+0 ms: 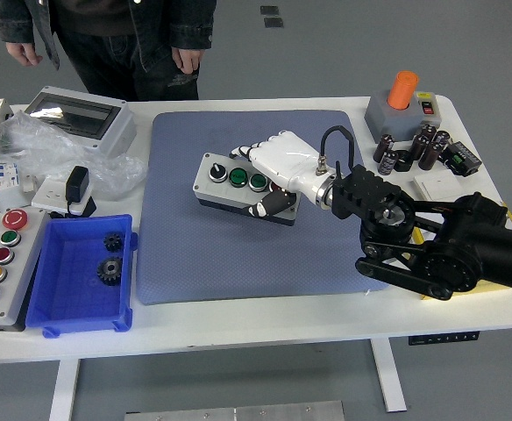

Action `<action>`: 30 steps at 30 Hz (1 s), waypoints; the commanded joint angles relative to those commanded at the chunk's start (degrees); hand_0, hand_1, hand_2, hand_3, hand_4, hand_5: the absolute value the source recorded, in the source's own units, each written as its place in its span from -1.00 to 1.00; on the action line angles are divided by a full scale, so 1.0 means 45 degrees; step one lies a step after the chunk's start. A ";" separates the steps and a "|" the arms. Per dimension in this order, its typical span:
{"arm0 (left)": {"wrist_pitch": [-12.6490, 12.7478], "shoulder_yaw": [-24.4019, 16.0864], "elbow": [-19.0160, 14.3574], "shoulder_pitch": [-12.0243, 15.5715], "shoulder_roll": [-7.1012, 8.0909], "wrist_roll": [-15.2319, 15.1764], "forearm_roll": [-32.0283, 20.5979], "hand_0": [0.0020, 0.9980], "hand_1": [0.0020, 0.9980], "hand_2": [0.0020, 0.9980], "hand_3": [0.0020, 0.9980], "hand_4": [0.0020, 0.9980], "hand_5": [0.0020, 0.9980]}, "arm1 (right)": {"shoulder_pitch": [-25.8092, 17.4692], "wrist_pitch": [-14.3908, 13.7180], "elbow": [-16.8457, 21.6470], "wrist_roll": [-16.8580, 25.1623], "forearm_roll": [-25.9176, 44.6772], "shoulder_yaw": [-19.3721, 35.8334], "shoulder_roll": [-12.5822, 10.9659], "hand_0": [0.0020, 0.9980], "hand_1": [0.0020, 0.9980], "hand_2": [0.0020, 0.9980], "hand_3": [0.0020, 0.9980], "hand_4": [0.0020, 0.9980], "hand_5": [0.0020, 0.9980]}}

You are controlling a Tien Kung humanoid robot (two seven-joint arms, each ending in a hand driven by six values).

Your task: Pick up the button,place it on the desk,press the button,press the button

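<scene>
Near picture centre, on the blue-grey mat (195,254): the button box (230,186), grey-topped with a dark base, carrying a black knob and two green buttons in a row. Clamped by the right hand (278,171), white-shelled, fingers (249,151) curled over the box's far edge and thumb against its near side. Whether the box rests flat on the mat or sits slightly lifted, cannot tell. Black right arm (431,246) entering from the right edge, low across the white surface (265,320).

Lower left: blue bin (76,276) holding two small black gears (110,259), one above the other. Just left of it, a grey control panel (2,267) with red, green, red, yellow and blue buttons in a column.

Upper left: a grey enclosure with clear lid (79,116), crumpled clear plastic bag (28,149), white socket plate with a black plug (70,191).

Upper right: grey base with an orange cylinder (403,103), a cluster of dark capacitors (414,149), a white switch plate (440,187) below them.

At the top edge, far side of the surface: a person in dark clothes (107,39), hands hanging at the sides, holding nothing.
</scene>
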 joint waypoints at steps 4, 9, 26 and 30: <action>-0.0003 -0.0014 0.0000 -0.0016 0.0042 -0.0003 0.0054 0.20 0.17 0.12 0.29 0.44 -0.30 | -0.0137 -0.0213 -0.0085 0.0141 -0.0051 -0.0116 0.0015 -0.13 0.03 -0.23 -0.10 -0.59 -1.00; -0.0023 -0.0069 0.0000 -0.0035 0.0100 0.0009 0.0192 0.20 0.17 0.12 0.29 0.44 -0.30 | -0.0247 -0.0723 -0.0097 0.0307 -0.0618 -0.0281 -0.0033 -0.13 0.03 -0.23 -0.10 -0.59 -1.00; -0.0085 -0.0157 0.0000 -0.0046 0.0118 0.0018 0.0303 0.20 0.17 0.13 0.30 0.43 -0.28 | -0.0514 -0.1059 -0.0422 0.0580 -0.0482 -0.0350 -0.0242 -0.02 0.16 -0.20 -0.09 -0.56 -1.00; -0.0083 -0.0173 0.0000 -0.0014 0.0098 0.0012 0.0283 0.19 0.17 0.13 0.30 0.43 -0.27 | -0.0537 -0.0650 -0.0261 0.0525 -0.0327 -0.0315 -0.0261 -0.01 0.18 -0.19 -0.09 -0.59 -1.00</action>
